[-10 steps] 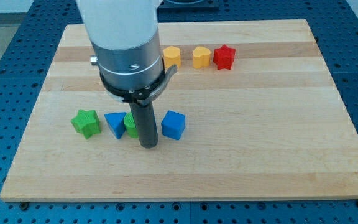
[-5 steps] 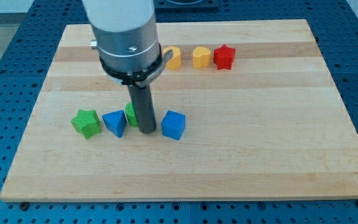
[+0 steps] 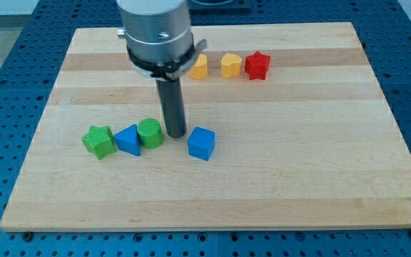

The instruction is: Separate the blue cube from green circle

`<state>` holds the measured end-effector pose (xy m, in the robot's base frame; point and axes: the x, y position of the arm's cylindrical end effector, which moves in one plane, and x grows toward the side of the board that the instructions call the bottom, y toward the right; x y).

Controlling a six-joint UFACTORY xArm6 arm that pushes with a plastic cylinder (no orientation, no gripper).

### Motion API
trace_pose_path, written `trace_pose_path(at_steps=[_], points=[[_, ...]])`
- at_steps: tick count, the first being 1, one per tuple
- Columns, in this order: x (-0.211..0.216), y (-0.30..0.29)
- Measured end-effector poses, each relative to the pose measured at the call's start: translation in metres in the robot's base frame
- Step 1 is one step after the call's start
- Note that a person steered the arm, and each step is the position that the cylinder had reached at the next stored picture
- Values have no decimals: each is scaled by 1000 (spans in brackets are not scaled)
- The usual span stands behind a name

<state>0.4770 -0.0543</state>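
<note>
The blue cube (image 3: 201, 143) sits on the wooden board (image 3: 298, 164) a little below the middle. The green circle (image 3: 150, 133) lies to its left, with a clear gap between them. My tip (image 3: 176, 134) stands in that gap, just right of the green circle and up-left of the blue cube. It looks close to the circle; contact cannot be told.
A blue triangle (image 3: 128, 138) touches the green circle's left side, and a green star (image 3: 98, 140) sits left of that. Near the view's top are two yellow blocks (image 3: 199, 67) (image 3: 230, 65) and a red star (image 3: 257, 66). The arm's grey body (image 3: 155, 32) hangs over the upper board.
My tip moved toward the view's top and slightly right, from below the two blocks up into the gap between them. The green circle is now fully uncovered. The blue cube barely shifted.
</note>
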Motion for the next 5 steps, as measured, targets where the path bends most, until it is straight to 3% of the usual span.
trace_pose_path(at_steps=[2,5], points=[[38,-16],[24,-51]])
